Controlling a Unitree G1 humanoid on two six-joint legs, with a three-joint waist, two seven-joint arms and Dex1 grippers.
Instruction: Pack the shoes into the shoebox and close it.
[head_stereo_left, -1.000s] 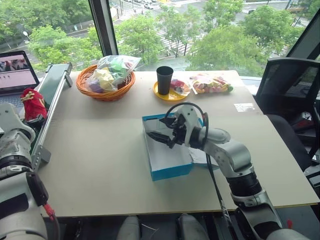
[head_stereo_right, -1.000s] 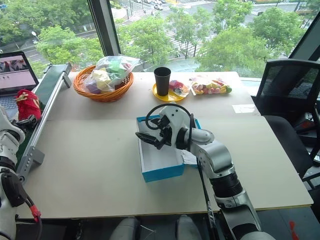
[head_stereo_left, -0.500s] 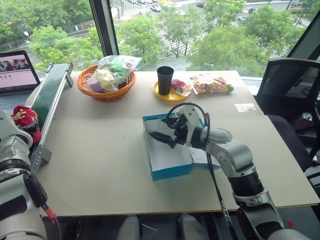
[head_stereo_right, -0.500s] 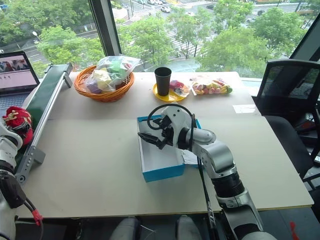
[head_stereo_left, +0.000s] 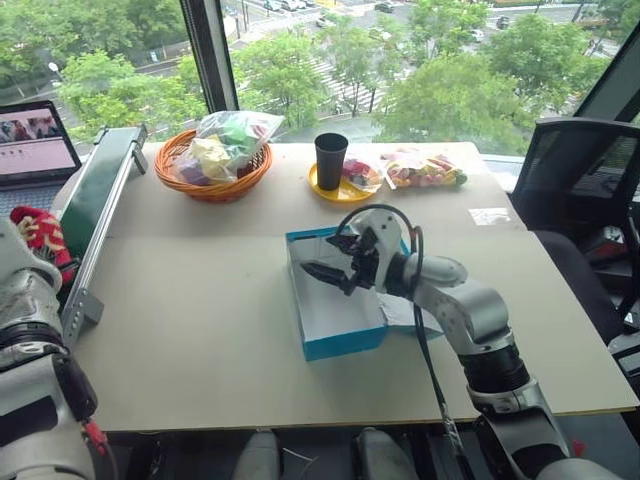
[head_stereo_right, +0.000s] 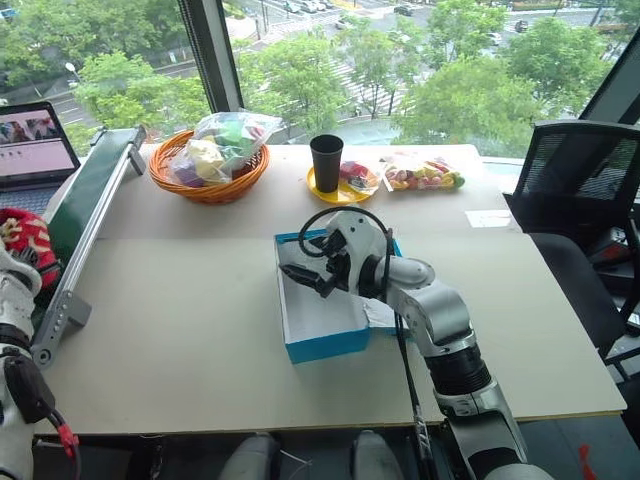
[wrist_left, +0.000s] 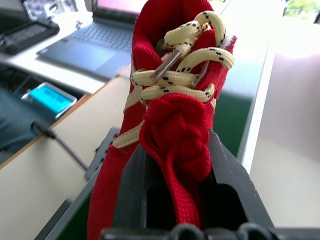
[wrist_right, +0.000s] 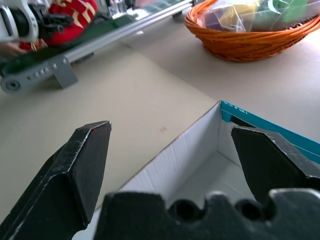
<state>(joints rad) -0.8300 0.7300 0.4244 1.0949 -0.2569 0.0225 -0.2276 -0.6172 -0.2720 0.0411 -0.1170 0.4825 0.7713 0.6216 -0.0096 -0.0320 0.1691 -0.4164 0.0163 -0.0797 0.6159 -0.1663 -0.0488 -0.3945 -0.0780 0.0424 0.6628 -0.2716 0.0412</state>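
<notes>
A red shoe (wrist_left: 175, 100) with yellow laces sits pinched between the fingers (wrist_left: 227, 175) of my left gripper (wrist_left: 177, 165), which is shut on it. In the head views that shoe (head_stereo_left: 38, 235) is at the far left, beside the green belt. The blue shoebox (head_stereo_left: 345, 345) lies open at the table's middle, white inside, with its lid folded out to the right under my right arm. My right gripper (head_stereo_left: 325, 272) hovers open just over the box's far end and holds nothing. The right wrist view looks down into the box (wrist_right: 185, 145), with the shoe (wrist_right: 70, 12) far off.
A green conveyor belt (head_stereo_left: 95, 190) runs along the table's left edge, and a laptop (head_stereo_left: 35, 140) stands beyond it. At the back are an orange basket (head_stereo_left: 212, 175) with a clear bag, a black cup (head_stereo_left: 329, 160) on a yellow plate and a snack bag (head_stereo_left: 425, 168). An office chair (head_stereo_left: 580, 180) stands to the right.
My left gripper has shut on the red shoe, which has shifted from its spot on the belt toward the near left. The right gripper stays open over the box.
</notes>
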